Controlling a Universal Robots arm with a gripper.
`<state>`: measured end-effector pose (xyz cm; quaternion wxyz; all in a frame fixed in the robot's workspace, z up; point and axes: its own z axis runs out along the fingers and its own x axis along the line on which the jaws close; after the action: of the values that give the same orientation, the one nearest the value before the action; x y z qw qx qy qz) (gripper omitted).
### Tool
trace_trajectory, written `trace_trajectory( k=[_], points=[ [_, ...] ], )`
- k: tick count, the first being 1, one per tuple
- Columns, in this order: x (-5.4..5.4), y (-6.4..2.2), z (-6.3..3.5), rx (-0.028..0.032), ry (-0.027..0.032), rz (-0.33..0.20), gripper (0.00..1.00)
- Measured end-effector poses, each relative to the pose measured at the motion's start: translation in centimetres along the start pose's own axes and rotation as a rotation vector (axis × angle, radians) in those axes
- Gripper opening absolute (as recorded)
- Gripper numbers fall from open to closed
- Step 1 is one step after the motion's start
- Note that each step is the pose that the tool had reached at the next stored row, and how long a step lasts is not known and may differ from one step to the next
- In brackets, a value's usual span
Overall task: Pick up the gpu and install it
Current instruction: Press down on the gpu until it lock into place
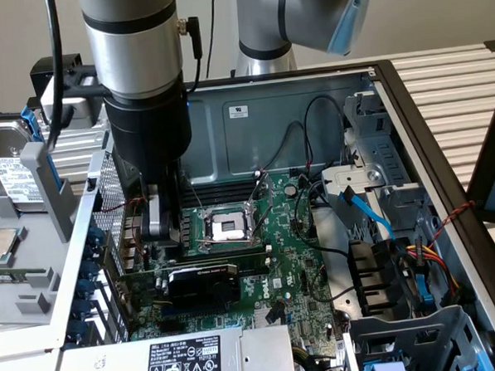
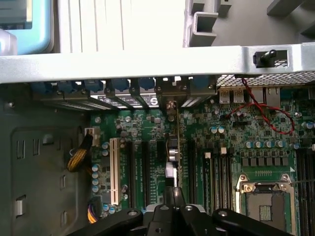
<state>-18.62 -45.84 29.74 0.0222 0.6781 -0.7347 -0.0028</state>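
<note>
While the arm reaches down into the open computer case (image 1: 411, 135), its gripper (image 1: 157, 228) sits low over the big green motherboard (image 1: 293, 258). The fingers (image 2: 173, 201) are pressed together. They meet right at the top edge of the gpu (image 1: 204, 283), but it is hard to tell if they truly pinch it. The gpu stands on its edge in a slot of the motherboard, with its black fan block facing the front of the exterior view. It sits just below the square silver socket (image 1: 226, 228). In the wrist view, the gpu (image 2: 178, 147) looks like a thin line running toward the back wall of the case. A red wire (image 2: 266, 115) curls near that wall.
</note>
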Motion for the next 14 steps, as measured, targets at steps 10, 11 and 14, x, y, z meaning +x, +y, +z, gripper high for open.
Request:
trace_trajectory(
  k=[10,11,14],
  points=[
    [-0.38,0.68,0.43,-0.001,-0.0132,-0.001,0.11],
    [-0.39,0.67,0.52,-0.0012,-0.0156,-0.001,0.11],
    [-0.39,0.65,0.77,-0.0015,-0.0173,-0.001,0.11]
  ],
)
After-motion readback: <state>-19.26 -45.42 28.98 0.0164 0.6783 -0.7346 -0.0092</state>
